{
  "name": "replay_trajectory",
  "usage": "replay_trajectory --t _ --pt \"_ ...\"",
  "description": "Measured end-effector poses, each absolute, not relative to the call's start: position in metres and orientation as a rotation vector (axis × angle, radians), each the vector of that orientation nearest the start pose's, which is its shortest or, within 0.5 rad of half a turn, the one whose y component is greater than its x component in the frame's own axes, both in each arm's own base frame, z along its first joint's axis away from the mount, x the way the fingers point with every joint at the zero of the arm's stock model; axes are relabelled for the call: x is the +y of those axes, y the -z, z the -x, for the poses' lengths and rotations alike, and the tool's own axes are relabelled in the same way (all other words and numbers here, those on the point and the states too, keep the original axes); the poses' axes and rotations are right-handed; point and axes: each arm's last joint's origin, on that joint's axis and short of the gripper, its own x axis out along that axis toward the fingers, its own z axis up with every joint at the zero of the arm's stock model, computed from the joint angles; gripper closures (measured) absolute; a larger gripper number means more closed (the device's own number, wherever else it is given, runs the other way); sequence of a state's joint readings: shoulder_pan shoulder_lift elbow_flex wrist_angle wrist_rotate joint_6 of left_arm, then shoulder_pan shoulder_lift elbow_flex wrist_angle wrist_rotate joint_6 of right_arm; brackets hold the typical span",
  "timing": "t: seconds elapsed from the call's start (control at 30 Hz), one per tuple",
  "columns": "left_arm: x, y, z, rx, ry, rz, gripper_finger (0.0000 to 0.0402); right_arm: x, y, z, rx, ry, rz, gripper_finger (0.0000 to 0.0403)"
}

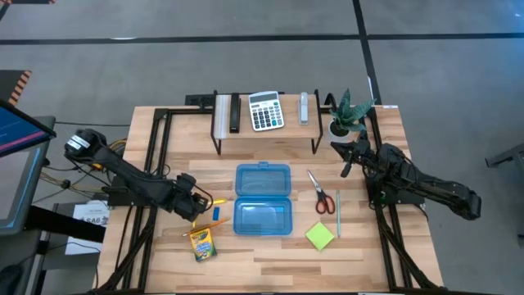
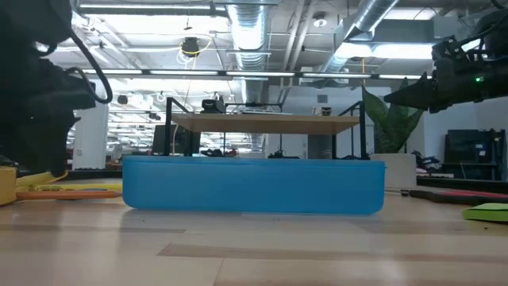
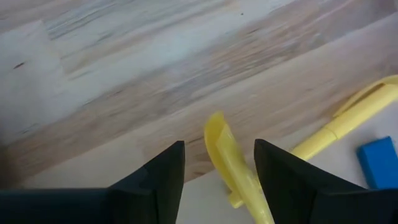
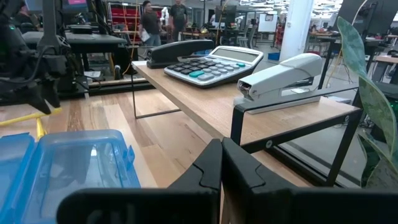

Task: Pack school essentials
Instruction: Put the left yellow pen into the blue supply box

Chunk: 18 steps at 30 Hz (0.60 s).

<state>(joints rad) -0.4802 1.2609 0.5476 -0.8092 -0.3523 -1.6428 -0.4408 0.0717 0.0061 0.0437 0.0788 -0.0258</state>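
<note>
Down low, our left gripper (image 3: pixel 219 163) stands open astride 1 of the yellow pens (image 3: pixel 231 163) on the table (image 1: pixel 270 254) (beside the blue eraser (image 3: pixel 379 162)); our right gripper (image 4: pixel 222 163) waits shut near the shelf (image 4: pixel 283 115).

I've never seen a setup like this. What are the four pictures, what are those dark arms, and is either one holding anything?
Two robot arms work at a wooden table. One picture looks down from above, one looks level across the tabletop, and two come from cameras on the wrists. On the table lie an open blue case, scissors, a sticky-note pad, a crayon box and a blue eraser. The left tool is open around a yellow pen, not gripping it. The right tool is shut and empty, by the raised shelf holding a calculator.
</note>
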Motion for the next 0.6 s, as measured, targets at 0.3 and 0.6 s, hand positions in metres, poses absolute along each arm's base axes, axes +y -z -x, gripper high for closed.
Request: replay_trajectory --t 0.3,0.6 --pt "-0.071 -0.143 -0.163 0.994 -0.929 0.812 0.0221 -0.045 -0.164 -0.091 0.029 0.519 0.021 0.0374" --pt "-0.068 -0.13 -0.156 0.989 -0.935 0.828 0.0221 -0.045 -0.164 -0.091 0.028 0.519 0.021 0.0374"
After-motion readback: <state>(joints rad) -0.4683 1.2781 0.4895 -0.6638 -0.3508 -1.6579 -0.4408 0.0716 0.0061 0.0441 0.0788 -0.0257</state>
